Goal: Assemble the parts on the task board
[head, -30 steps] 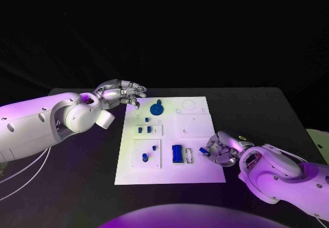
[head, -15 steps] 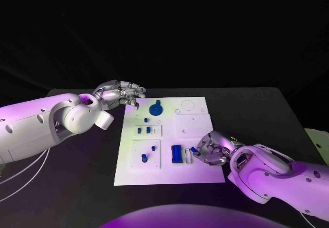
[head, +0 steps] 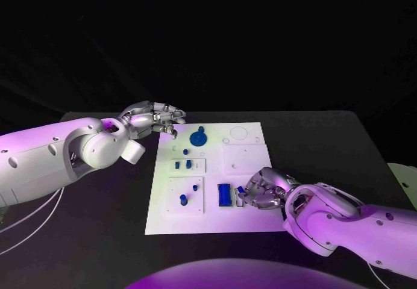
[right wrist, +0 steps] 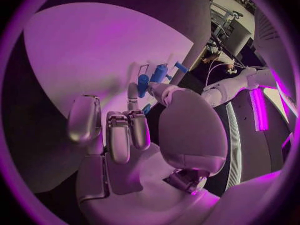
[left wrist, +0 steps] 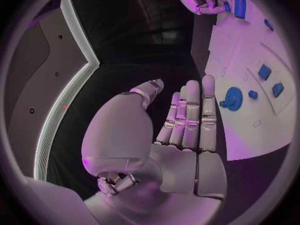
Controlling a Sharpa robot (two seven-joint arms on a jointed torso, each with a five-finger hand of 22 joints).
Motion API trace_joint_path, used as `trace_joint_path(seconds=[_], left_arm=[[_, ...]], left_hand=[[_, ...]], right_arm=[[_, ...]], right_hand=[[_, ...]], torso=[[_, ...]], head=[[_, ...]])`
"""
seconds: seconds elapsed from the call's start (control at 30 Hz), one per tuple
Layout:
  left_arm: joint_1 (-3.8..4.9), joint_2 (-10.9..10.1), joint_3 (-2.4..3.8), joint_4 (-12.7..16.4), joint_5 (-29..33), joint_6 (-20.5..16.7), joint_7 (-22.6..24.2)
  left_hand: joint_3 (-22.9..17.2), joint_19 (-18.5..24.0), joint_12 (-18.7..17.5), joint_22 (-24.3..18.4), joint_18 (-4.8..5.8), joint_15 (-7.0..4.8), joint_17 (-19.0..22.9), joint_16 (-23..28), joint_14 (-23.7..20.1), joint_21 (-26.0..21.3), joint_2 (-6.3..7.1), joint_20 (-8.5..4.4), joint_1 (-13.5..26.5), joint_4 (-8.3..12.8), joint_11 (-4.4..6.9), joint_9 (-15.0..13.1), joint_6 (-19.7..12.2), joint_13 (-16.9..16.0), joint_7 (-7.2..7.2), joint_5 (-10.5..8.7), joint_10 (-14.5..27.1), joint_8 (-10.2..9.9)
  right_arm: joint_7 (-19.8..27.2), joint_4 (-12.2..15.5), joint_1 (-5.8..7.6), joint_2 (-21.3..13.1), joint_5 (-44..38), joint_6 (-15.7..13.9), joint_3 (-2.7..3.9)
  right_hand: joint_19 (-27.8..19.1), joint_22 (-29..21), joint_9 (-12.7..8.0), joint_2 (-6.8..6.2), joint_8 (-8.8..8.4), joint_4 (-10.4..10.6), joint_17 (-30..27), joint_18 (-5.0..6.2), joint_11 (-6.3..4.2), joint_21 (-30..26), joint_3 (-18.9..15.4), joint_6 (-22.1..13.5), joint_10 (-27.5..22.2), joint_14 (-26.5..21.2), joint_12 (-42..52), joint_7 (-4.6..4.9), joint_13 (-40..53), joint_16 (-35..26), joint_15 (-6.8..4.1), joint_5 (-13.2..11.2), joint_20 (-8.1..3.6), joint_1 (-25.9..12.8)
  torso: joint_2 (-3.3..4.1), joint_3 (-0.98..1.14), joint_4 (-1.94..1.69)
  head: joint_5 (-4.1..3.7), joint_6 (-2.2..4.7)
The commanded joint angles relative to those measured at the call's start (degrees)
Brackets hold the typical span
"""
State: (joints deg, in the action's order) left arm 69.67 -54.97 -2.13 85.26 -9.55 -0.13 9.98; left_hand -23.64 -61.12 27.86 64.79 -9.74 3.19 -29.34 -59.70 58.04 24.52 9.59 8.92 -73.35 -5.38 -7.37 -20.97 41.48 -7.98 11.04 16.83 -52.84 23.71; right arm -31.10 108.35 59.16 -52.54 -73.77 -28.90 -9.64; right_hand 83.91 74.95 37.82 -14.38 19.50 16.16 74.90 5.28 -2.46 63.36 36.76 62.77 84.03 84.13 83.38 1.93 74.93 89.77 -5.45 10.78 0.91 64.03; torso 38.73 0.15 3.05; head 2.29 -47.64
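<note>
The task board is lying flat in the middle of the black table, and going from left to right you are seeing this. Your left hand is hovering just off the board's far left corner, its fingers loosely bent and gripping nothing; in the left wrist view they are standing nearly straight and close together. On the board a round blue part is sitting near the far edge, two small blue parts are standing in the middle panel, and two more are standing in the near left panel. A long blue part is lying beside a narrow slot. Your right hand is reaching over the board's near right side, pinching a small blue piece at its fingertips, just beside that long part.
</note>
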Motion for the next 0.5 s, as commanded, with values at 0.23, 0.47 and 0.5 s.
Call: trace_joint_path(seconds=[0.23, 0.47, 0.5], left_arm=[[0.04, 0.02, 0.04, 0.24, 0.36, 1.07, 0.09], [0.05, -0.01, 0.04, 0.26, 0.36, 1.08, 0.02], [0.05, -0.01, 0.04, 0.26, 0.36, 1.09, 0.01]], left_hand=[[0.07, -0.18, 0.17, -0.05, -0.66, 0.07, 0.09, -0.23, -0.44, -0.37, -0.04, 0.29, -0.21, -0.25, 0.06, -0.07, -0.40, 0.07, 0.02, 0.15, 0.47, 0.29], [0.12, -0.19, 0.20, -0.08, -0.66, 0.08, 0.11, -0.24, -0.45, -0.38, -0.01, 0.29, -0.23, -0.28, 0.05, -0.08, -0.45, 0.07, 0.04, 0.16, 0.49, 0.35], [0.12, -0.19, 0.20, -0.08, -0.66, 0.08, 0.11, -0.24, -0.45, -0.38, -0.01, 0.29, -0.23, -0.28, 0.05, -0.08, -0.45, 0.07, 0.04, 0.16, 0.49, 0.35]], right_arm=[[-0.56, -1.16, -0.16, 0.78, 0.84, 3.02, -0.01], [-0.56, -1.30, -0.22, 1.11, 0.64, 3.12, -0.01], [-0.56, -1.29, -0.23, 1.15, 0.61, 3.09, -0.01]], right_hand=[[0.93, 9.20, -0.11, -0.02, -0.28, 0.26, 15.10, -0.88, 0.07, 0.47, -0.74, 0.87, 3.54, 5.87, 0.54, -0.26, 10.66, 0.23, -0.21, -0.55, -0.26, -1.88], [0.94, 9.21, -0.11, -0.03, -0.28, 0.25, 15.10, -0.88, 0.07, 0.51, -0.80, 0.92, 3.57, 5.87, 0.62, -0.27, 10.72, 0.23, -0.21, -0.63, -0.26, -2.03], [0.94, 9.21, -0.11, -0.03, -0.28, 0.25, 15.10, -0.88, 0.07, 0.51, -0.80, 0.92, 3.57, 5.87, 0.62, -0.27, 10.72, 0.23, -0.21, -0.63, -0.26, -2.03]], torso=[[0.01, 0.03, 0.01], [-0.02, 0.05, 0.03], [-0.03, 0.04, 0.03]], head=[[0.09, -0.24], [0.20, -0.32], [0.22, -0.33]])
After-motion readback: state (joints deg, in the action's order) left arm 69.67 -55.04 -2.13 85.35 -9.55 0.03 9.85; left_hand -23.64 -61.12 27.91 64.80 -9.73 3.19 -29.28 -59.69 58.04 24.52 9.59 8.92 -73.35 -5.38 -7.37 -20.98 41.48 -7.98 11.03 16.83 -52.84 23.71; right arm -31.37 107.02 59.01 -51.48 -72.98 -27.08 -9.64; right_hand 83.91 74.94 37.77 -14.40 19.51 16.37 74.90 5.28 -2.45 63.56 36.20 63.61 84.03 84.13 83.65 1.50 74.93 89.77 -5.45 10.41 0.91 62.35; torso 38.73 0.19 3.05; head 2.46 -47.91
